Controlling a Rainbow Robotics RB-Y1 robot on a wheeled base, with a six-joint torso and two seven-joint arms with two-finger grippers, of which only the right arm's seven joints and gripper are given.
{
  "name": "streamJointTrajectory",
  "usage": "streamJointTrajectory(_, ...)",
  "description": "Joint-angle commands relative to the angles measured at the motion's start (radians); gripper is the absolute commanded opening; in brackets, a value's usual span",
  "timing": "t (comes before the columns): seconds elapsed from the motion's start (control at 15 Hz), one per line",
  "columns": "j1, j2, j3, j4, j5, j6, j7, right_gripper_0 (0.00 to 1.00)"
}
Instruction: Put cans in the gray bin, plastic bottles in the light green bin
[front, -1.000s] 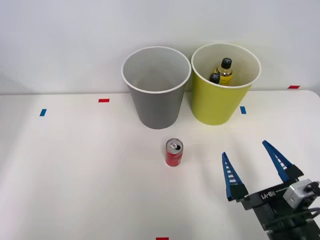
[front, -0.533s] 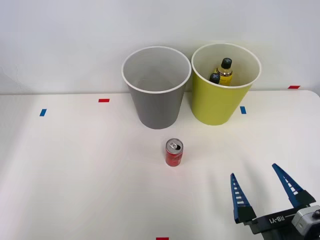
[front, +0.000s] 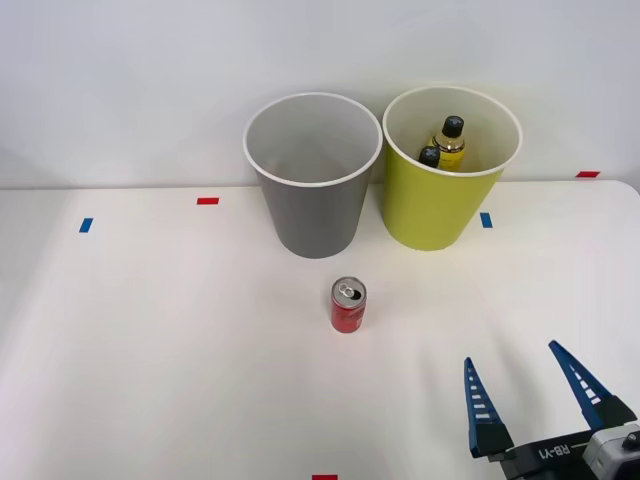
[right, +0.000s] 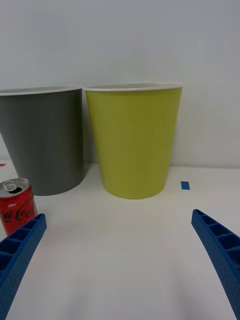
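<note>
Since its two blue ribbed fingers stand spread wide with nothing between them, the right tool reads as empty and ready for a pickup, hovering low over the white counter at the near edge. One can, the red can, stands upright ahead of the tool and off to its left, well apart from it and alone on the open surface (its silver top with the pull tab faces up). From the wrist camera the same red can sits just beyond the left fingertip rather than between the fingers, so in my judgement the tool would need to shift left before it could close around the body.

Farther ahead, past the can, the gray bin and the light green bin stand side by side against the back wall, nearly touching, their open mouths up to receive drops from above. The green one lies more directly ahead of the tool, the gray one ahead and to the left, right behind the can. Two plastic bottles with black caps already rest inside the green bin, leaning toward its far wall, so that half of the sorting looks done. What the gray bin holds cannot be made out from here. The red can probably remains the next thing to carry, and its short path leads straight back into the gray bin.
</note>
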Motion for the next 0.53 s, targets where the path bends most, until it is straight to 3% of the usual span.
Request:
streamJointTrajectory(0.07, -0.008, 0.075, -0.032, 0.0, 0.079, 0.07, -0.008, 1.0)
streamJointTrajectory(0.13, -0.008, 0.121, -0.049, 0.0, 0.139, 0.087, -0.042, 1.0)
streamJointTrajectory(0.53, 0.015, 0.239, -0.055, 0.042, 0.372, 0.052, -0.354, 1.0)
